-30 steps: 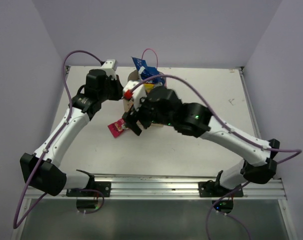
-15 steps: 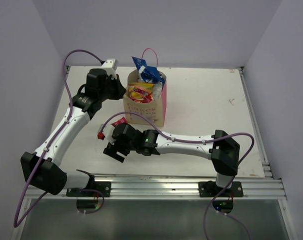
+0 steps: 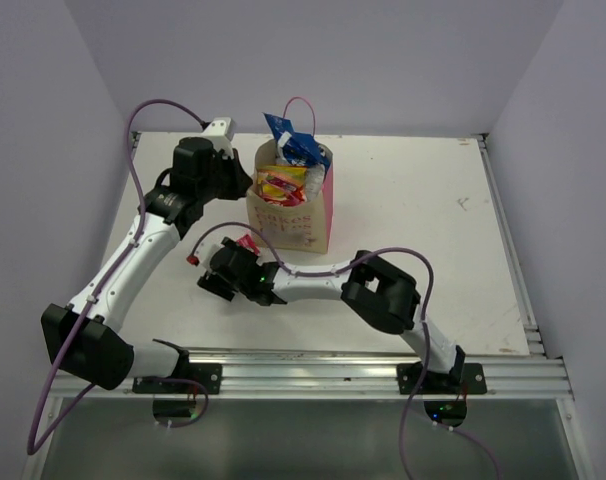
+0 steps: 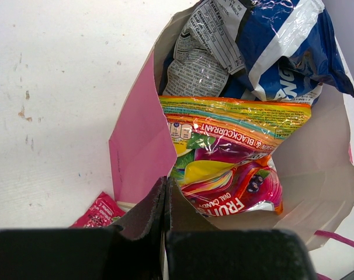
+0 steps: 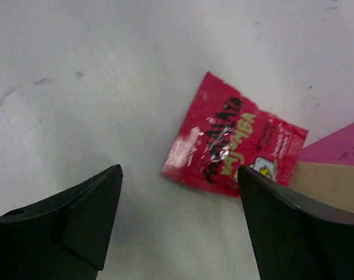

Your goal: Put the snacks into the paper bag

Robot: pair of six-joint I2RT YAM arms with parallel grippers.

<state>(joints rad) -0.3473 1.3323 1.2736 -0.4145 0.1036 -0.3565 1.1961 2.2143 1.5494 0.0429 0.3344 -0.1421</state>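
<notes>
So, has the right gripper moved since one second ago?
Yes. The right gripper was beside the front left corner of the paper bag; now it is farther from it, down and left in the top view.

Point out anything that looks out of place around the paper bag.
The small pink-red sachet lies flat on the table, outside the paper bag and beside its base, while the other packets are inside. The long blue-white bag also sticks up past the rim.
</notes>
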